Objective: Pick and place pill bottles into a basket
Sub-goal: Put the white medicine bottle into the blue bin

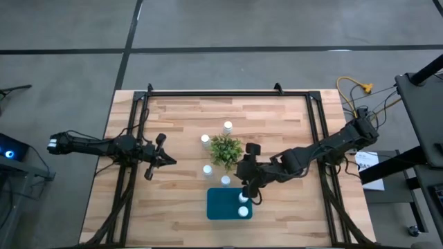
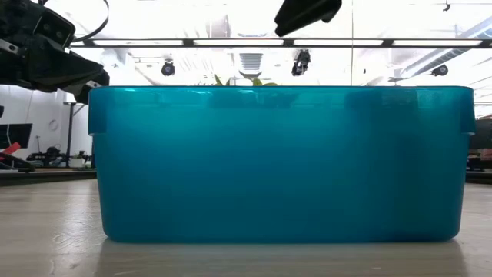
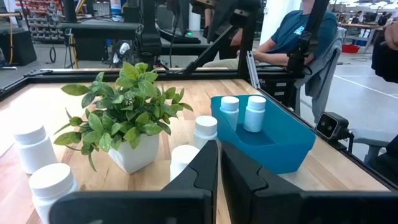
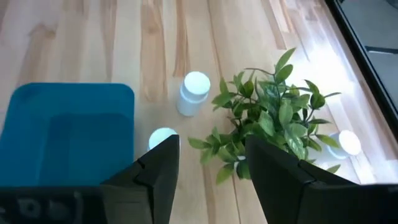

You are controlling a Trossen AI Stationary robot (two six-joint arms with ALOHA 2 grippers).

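Seen from above, a pale butcher-block wooden table framed in black metal rails carries six small white cylindrical plastic pill bottles with ribbed-looking white caps. Two of them stand upright in the right half of the teal-blue translucent plastic basket, a rounded-corner rectangular tray at the near middle of the table. The other four stand on the bare wood: one far of the small green leafy plant in its white square pot, one at the plant's far left, one at its near left, and one just beyond the basket's far edge.

The right gripper hangs over the basket's far right corner, well above the table; its dark, matte fingers stand parted with nothing between them. The left gripper waits over the left half of the table, well apart from the bottles, its smooth black jaws pressed together on nothing. In the left wrist view a seated person in a teal shirt shows beyond the table.
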